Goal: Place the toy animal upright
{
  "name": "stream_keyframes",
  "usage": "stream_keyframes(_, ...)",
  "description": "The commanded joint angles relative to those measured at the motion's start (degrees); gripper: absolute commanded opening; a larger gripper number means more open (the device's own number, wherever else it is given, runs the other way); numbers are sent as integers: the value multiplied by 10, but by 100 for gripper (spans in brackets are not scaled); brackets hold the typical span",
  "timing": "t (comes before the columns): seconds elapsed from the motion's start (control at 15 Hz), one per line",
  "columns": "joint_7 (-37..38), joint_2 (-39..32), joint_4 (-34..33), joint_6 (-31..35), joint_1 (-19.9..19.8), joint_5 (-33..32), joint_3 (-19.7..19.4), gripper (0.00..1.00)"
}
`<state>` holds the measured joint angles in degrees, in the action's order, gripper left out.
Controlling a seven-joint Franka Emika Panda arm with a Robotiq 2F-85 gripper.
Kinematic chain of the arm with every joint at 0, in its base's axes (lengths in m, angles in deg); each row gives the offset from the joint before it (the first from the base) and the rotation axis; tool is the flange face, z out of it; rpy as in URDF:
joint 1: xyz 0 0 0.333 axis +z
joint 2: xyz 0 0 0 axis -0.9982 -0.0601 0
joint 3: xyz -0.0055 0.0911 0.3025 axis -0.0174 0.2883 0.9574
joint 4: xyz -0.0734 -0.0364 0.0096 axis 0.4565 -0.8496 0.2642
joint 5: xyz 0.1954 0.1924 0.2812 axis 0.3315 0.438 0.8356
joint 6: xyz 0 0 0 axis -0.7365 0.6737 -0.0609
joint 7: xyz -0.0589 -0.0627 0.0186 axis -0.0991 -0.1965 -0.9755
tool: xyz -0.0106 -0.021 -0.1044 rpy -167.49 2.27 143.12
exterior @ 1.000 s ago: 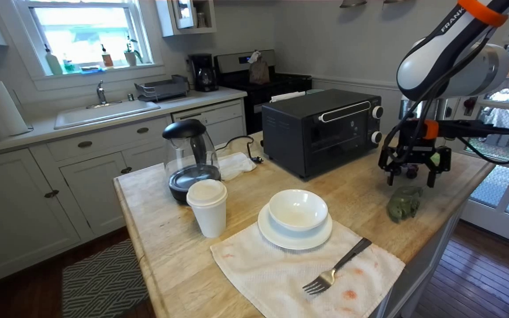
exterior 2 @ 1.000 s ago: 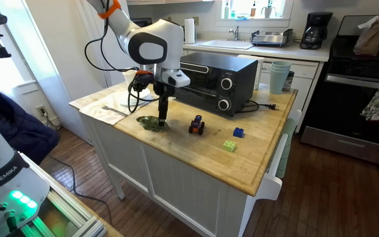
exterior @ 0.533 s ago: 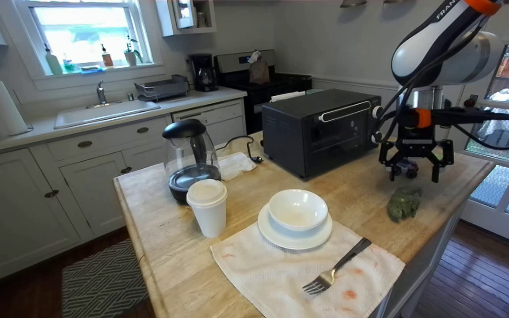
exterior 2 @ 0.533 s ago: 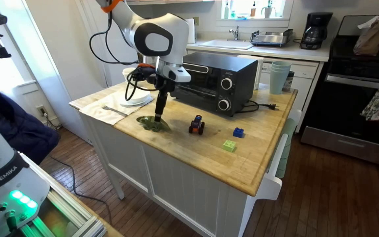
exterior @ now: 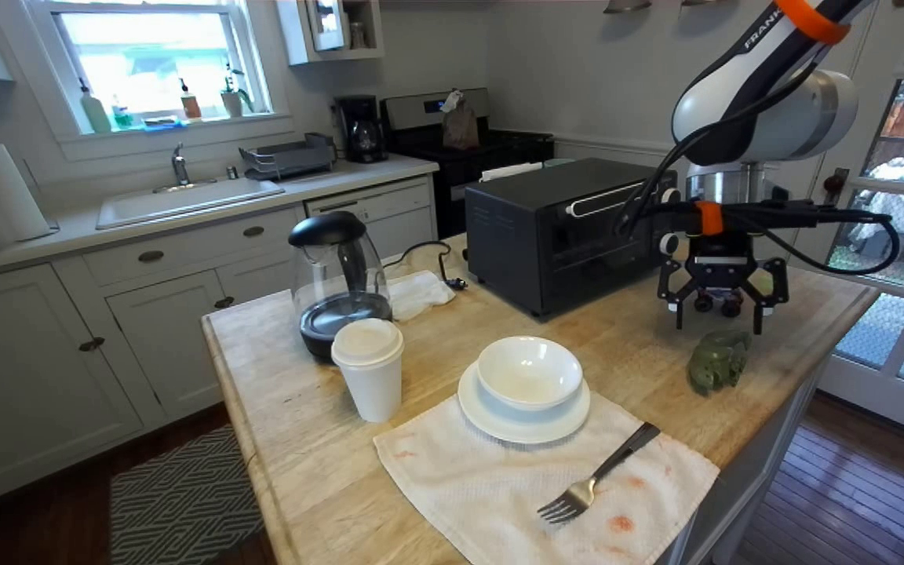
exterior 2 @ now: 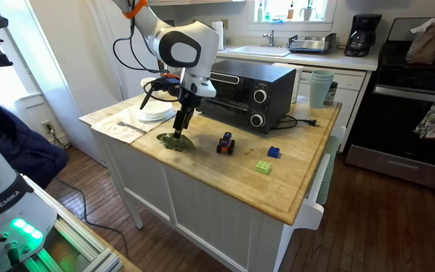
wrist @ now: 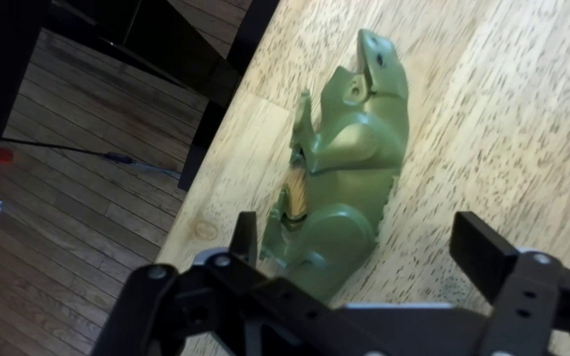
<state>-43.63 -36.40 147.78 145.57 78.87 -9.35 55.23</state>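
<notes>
The gripper (exterior: pixel 719 323) has its jaws spread wide and empty, presumably to fit around the body of the toy animal (wrist: pixel 349 190), which lies on its side near the edge of the wooden tabletop (exterior 2: pixel 217 166) and needs righting. Above, the arm (exterior 2: pixel 183 51) arches over, the gripper slanting toward the toy animal.

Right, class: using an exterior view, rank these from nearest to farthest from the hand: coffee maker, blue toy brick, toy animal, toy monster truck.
1. Toy animal: on its side, below the hand.
2. Toy monster truck: to the picture's right.
3. Blue toy brick: farther right.
4. Coffee maker: on the back counter.
</notes>
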Motion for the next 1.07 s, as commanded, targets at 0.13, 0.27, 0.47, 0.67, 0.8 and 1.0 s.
stream_keyframes(0.13,54,-31,-22,-19,9,30,4,100)
stream_keyframes(0.27,62,-36,-25,-21,9,31,5,100)
stream_keyframes(0.47,67,-41,-26,-21,8,32,5,92)
stream_keyframes(0.67,70,-43,-27,-23,8,31,5,61)
stream_keyframes(0.8,71,-45,-27,-23,7,31,5,45)
stream_keyframes(1.0,73,-46,-29,-22,7,31,5,25)
